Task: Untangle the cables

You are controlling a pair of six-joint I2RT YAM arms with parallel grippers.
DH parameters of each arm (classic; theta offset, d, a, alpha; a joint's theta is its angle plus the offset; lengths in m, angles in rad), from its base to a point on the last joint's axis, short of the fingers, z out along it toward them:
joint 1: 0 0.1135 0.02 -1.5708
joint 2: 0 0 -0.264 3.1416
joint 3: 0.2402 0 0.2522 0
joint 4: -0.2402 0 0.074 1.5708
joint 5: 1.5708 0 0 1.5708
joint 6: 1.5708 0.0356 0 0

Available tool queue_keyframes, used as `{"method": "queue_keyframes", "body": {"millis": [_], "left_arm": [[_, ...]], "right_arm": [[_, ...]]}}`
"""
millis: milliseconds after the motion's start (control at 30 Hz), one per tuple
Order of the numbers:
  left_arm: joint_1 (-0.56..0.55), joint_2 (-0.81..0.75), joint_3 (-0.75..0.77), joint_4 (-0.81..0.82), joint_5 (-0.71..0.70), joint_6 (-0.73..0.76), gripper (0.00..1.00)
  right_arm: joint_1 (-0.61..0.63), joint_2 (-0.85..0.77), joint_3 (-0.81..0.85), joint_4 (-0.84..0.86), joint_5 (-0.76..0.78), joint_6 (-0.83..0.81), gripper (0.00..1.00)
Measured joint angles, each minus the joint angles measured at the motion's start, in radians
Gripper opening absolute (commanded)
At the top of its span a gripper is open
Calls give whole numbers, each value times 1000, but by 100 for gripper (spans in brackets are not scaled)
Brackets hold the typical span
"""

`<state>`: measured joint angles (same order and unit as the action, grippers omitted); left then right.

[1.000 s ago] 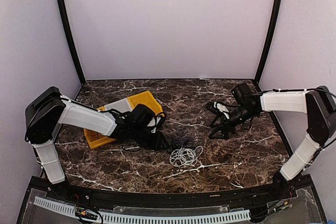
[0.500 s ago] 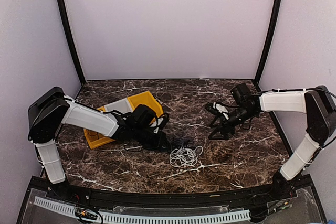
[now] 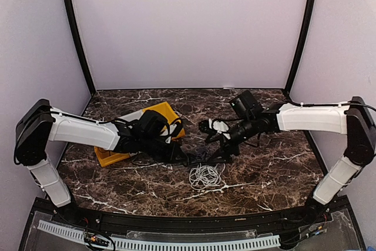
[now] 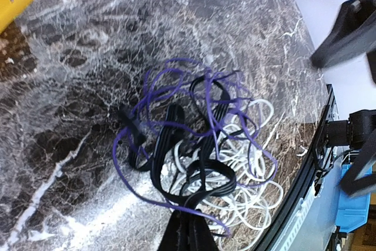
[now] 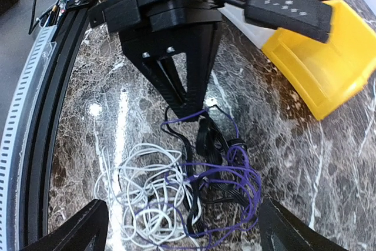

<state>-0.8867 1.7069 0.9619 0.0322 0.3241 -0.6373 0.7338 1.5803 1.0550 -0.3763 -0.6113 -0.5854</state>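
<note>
The left gripper (image 5: 185,105) pinches the edge of the cables (image 4: 200,157), a purple, black and white tangle on the marble table (image 3: 264,174), likely anchoring it while the wide-spread right gripper (image 3: 215,144) hovers above to pick a loop.

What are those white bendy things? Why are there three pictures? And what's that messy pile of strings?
The white bendy things are two robot arms bolted to a marble table. One picture looks down from above. The other two come from small cameras on each arm's wrist, so they see things close up. The messy pile is purple, black and white cables, all tangled together. A yellow bin sits by the left arm. The left hand is pinched shut with a purple loop at its tip, so it seems to be holding that cable. The right hand is open wide near the pile and holds nothing.
</note>
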Motion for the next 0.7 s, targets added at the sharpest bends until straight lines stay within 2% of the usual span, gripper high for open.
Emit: {"method": "queue_keyframes", "body": {"millis": [133, 233, 367, 567, 700], "left_arm": [[0, -33, -13, 1, -20, 1, 0], [0, -38, -35, 0, -33, -2, 0], [0, -56, -65, -13, -55, -3, 0], [0, -148, -71, -89, -140, 14, 0], [2, -223, -39, -201, -244, 47, 0]], "right_arm": [[93, 89, 7, 50, 77, 3, 99], [149, 166, 1, 84, 157, 10, 94], [180, 219, -21, 114, 250, 29, 78], [179, 248, -20, 124, 348, 45, 40], [164, 263, -9, 115, 362, 38, 36]]}}
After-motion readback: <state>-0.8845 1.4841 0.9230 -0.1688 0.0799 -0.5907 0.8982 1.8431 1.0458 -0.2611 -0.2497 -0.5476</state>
